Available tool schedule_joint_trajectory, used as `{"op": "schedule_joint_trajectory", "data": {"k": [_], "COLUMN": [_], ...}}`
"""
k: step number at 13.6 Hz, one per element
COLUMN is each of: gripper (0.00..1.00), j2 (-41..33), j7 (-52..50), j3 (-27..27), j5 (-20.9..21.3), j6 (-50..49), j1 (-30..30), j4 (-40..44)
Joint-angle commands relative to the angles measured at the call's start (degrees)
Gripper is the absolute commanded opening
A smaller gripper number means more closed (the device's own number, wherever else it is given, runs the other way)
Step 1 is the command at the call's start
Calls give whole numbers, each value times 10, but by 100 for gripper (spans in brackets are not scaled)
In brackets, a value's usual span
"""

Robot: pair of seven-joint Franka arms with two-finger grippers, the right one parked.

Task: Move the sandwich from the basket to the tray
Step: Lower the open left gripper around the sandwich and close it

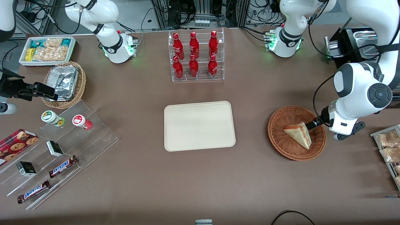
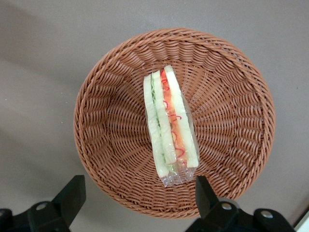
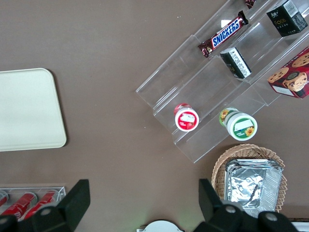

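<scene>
A wrapped triangular sandwich lies in the round reddish-brown wicker basket, toward the working arm's end of the table. In the left wrist view the sandwich shows its red, orange and green filling edge in the middle of the basket. My gripper hovers over the basket's rim, above one end of the sandwich. It is open, the fingers spread wide and holding nothing. The cream tray sits bare at the table's middle and also shows in the right wrist view.
A clear rack of red bottles stands farther from the front camera than the tray. Snack packets on a wire rack lie beside the basket at the table's edge. A stepped acrylic shelf, a foil-filled tan basket and a white snack box are at the parked arm's end.
</scene>
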Motion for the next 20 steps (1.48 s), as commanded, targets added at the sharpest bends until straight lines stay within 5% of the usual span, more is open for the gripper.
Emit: {"op": "schedule_joint_trajectory", "data": {"k": [1,20], "gripper": [100,100], "j2": [-11,81], "j7": [-34,-195], "j3": [-3,-9], "j5": [8,6], "j6": [10,103], "j1": [2,-22], "j4": [-9,-14]}}
